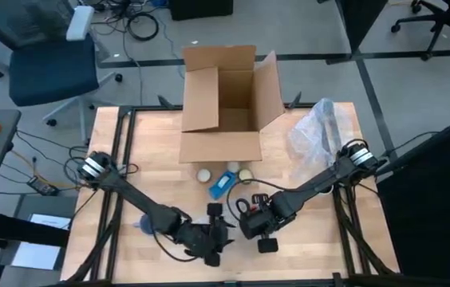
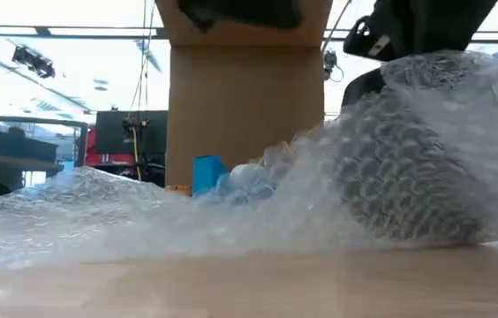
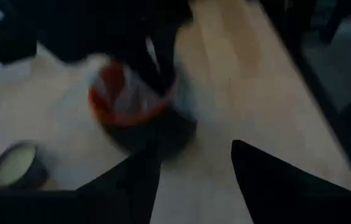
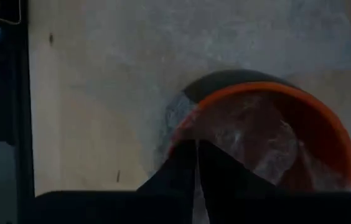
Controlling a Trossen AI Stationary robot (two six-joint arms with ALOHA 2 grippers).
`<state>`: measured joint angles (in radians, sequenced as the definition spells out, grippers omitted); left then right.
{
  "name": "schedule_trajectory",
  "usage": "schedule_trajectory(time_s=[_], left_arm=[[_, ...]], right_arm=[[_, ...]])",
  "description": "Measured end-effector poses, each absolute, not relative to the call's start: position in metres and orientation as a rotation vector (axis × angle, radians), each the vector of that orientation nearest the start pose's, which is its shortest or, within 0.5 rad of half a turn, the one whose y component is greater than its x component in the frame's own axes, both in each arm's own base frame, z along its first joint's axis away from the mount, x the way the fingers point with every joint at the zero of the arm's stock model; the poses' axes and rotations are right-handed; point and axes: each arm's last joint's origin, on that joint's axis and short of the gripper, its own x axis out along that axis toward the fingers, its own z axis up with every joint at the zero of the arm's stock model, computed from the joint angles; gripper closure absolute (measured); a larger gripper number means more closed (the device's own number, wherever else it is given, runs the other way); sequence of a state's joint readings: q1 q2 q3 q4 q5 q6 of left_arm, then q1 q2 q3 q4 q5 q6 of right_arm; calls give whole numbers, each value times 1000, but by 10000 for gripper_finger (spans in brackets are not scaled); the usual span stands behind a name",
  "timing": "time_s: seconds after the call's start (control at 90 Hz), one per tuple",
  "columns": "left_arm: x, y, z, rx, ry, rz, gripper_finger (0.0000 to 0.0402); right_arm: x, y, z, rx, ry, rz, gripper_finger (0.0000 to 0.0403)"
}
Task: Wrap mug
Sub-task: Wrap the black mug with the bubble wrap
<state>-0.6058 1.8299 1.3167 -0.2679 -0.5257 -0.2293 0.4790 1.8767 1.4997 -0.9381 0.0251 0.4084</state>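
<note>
- grey floor with cables and a blue office chair (image 1: 45,60) lay beyond the wooden table (image 1: 305,255) in the high view. an open cardboard box (image 1: 225,104) stood at the far side, a bundle of clear plastic (image 1: 317,131) to its right, and in front of it three pale round things and a small blue box (image 1: 222,185). the left gripper (image 1: 213,239) and the right gripper (image 1: 261,227) sat close together near the front edge; the mug was hidden under them.
- low view: bubble wrap (image 2: 143,212) spread across the tabletop and rose over a dark rounded lump, the mug (image 2: 403,190), at right. the cardboard box stood behind.
- left wrist view: the left gripper's fingers (image 3: 132,186) were spread apart with bare table between them. just beyond lay the dark mug with its orange inside (image 3: 132,102), clear wrap tucked in its mouth, a dark arm over it.
- right wrist view: the right gripper's fingers (image 4: 178,168) were pressed together, pinching wrap at the mug's (image 4: 262,124) orange rim.
</note>
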Motion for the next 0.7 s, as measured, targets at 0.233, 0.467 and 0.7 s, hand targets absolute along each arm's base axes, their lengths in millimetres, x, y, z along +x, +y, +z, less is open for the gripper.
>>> schedule_trajectory(time_s=[0.233, 0.467, 0.7], left_arm=[[312, -221, 195, 177, 874, -54, 220], [303, -223, 186, 224, 934, -71, 220], [296, -216, 165, 447, 1084, -84, 220]], right_arm=[[335, 170, 214, 46, 1301, 147, 403], [335, 170, 214, 47, 1299, 149, 403], [335, 170, 214, 44, 1299, 149, 403]])
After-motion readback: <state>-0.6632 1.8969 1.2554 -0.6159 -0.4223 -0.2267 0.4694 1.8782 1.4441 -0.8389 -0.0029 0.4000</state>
